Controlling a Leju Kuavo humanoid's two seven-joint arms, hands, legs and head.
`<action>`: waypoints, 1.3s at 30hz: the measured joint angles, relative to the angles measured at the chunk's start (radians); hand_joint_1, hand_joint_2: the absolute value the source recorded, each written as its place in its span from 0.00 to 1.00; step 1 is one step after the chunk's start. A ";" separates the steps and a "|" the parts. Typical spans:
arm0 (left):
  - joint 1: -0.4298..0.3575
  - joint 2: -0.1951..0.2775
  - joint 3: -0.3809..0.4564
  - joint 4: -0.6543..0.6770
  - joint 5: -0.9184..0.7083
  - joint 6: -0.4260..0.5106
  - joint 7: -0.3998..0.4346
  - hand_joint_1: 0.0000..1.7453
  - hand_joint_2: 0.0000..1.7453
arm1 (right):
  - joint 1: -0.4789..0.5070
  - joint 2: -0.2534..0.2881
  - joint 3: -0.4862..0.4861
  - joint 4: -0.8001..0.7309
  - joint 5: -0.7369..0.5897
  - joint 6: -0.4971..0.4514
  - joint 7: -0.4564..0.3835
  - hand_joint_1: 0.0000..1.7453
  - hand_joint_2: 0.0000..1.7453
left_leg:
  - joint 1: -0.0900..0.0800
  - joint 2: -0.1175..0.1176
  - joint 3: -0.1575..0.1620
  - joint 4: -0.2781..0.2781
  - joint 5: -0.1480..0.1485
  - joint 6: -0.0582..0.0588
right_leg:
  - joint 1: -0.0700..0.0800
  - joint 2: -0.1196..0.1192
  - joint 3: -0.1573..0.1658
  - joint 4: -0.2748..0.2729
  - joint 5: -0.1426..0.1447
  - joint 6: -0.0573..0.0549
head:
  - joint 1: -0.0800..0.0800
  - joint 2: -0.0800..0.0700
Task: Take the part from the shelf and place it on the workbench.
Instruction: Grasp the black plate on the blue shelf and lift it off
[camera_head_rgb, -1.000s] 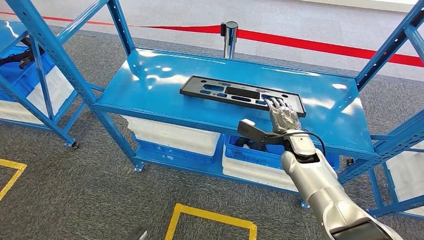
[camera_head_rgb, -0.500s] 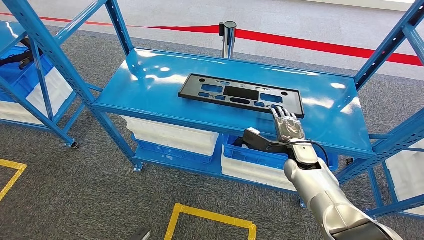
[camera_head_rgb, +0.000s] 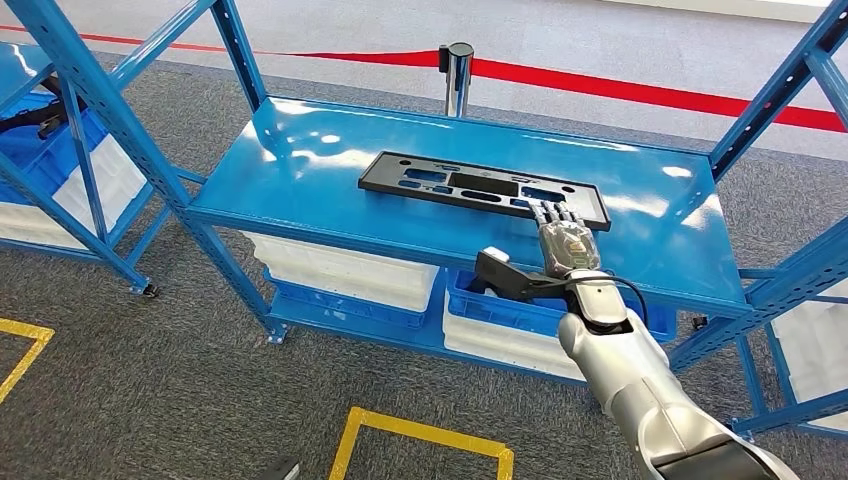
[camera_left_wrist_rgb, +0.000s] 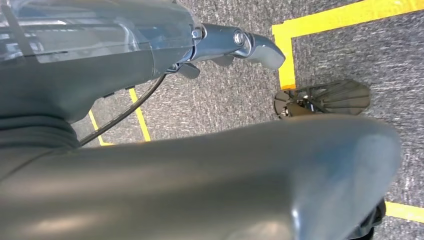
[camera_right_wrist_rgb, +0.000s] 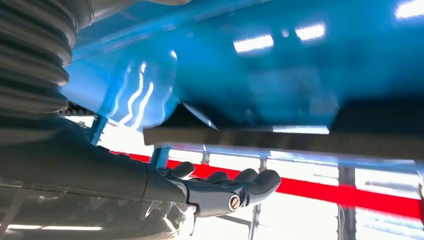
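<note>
One flat black slotted plastic panel (camera_head_rgb: 484, 188) is laid lengthwise left-to-right, its near right edge touched by the right hand (camera_head_rgb: 565, 243), fingers extended, holding nothing.

The blue shelf (camera_head_rgb: 300, 180) top lies open from above, with bare room left of and behind the flat black part (camera_head_rgb: 483, 188). The right hand (camera_head_rgb: 567, 247) reaches in from the front edge, fingers (camera_head_rgb: 548, 212) at the part's near right rim. Slanted blue uprights (camera_head_rgb: 120, 120) flank both ends; a chrome post (camera_head_rgb: 459, 75) with red belt (camera_head_rgb: 640, 88) stands behind.
</note>
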 joint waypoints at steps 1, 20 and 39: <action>0.000 0.000 0.000 0.000 0.000 0.000 0.000 0.00 0.00 | -0.001 0.001 -0.002 -0.010 0.003 -0.007 0.000 0.00 1.00 | 0.000 0.000 0.000 0.000 0.000 0.000 | 0.000 0.000 0.000 0.000 0.000 0.000 | 0.000 0.000; 0.002 0.000 0.000 0.000 0.004 0.000 -0.004 0.00 0.00 | 0.000 0.003 -0.028 -0.143 0.025 0.000 0.002 0.00 1.00 | -0.004 0.000 0.000 0.001 -0.001 0.001 | -0.003 0.000 0.000 0.000 0.000 0.000 | 0.000 0.000; 0.002 0.000 0.001 0.000 0.003 0.000 -0.004 0.00 0.00 | 0.010 -0.001 -0.033 -0.152 0.024 0.010 0.002 0.00 1.00 | 0.018 0.002 0.032 -0.010 -0.020 0.012 | -0.025 -0.001 -0.119 0.179 -0.029 0.031 | 0.011 0.000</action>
